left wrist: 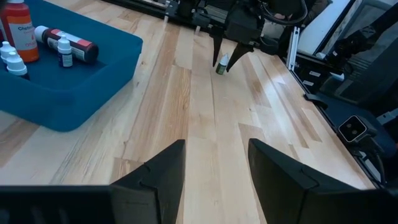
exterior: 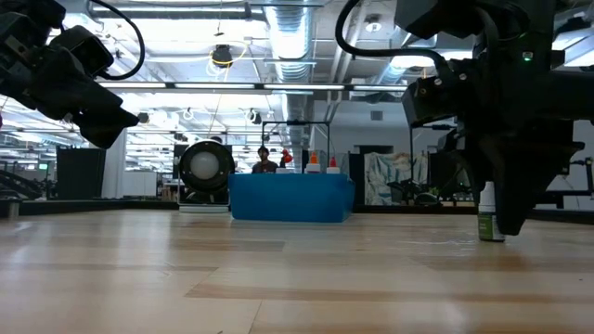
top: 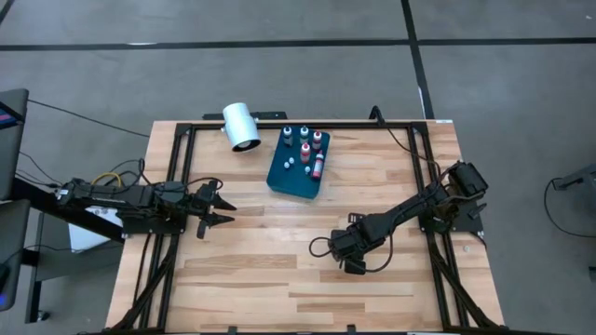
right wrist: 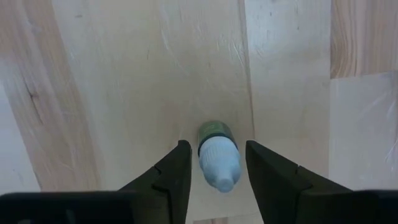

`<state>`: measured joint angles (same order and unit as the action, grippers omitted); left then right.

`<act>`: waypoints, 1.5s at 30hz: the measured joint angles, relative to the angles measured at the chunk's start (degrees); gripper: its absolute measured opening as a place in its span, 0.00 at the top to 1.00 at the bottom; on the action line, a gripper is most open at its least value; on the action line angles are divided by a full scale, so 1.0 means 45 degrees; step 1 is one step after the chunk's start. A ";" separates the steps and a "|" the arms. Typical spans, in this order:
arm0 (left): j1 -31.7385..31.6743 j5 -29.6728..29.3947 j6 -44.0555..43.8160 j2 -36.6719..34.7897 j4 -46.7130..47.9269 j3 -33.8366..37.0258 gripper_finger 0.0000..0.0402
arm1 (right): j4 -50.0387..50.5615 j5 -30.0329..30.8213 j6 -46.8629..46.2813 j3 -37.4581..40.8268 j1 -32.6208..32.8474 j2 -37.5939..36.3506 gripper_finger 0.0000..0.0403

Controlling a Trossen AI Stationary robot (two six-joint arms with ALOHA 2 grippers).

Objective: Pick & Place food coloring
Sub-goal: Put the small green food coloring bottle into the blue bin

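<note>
Between the two dark fingers [right wrist: 168, 174] of your right pincer [right wrist: 214, 171] stands a small green food coloring bottle [right wrist: 218, 154], upright on the pale worktop [right wrist: 124, 74] with its whitish tip pointing up toward the wrist. The jaws flank the bottle on both sides with slim gaps showing, so they look parted and not yet clamped; whether either pad grazes it you cannot tell. From the level view the bottle [exterior: 489, 215] rests on the wood with the pincer straight above it, so its long axis runs vertical, in line with the fingers. That is what your next move turns on: the bottle is already centred, so closing should be enough. The other bottles [top: 304, 149] sit in the blue tray [top: 281, 178] well away toward the far edge, one lying on its side. Your left pincer [top: 212, 208] waits spread and empty near the left rail, much farther from the green bottle than the right one.
</note>
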<state>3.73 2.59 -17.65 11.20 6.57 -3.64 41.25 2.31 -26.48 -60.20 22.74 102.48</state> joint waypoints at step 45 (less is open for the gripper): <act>-0.0005 -0.0015 0.0049 -0.0001 -0.0201 0.0039 0.58 | 0.0604 -0.0161 0.1443 -0.1485 -0.1342 -0.0689 0.82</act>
<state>3.70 2.52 -17.43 11.20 5.66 -3.46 43.97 1.58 -19.99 -66.89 16.70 99.37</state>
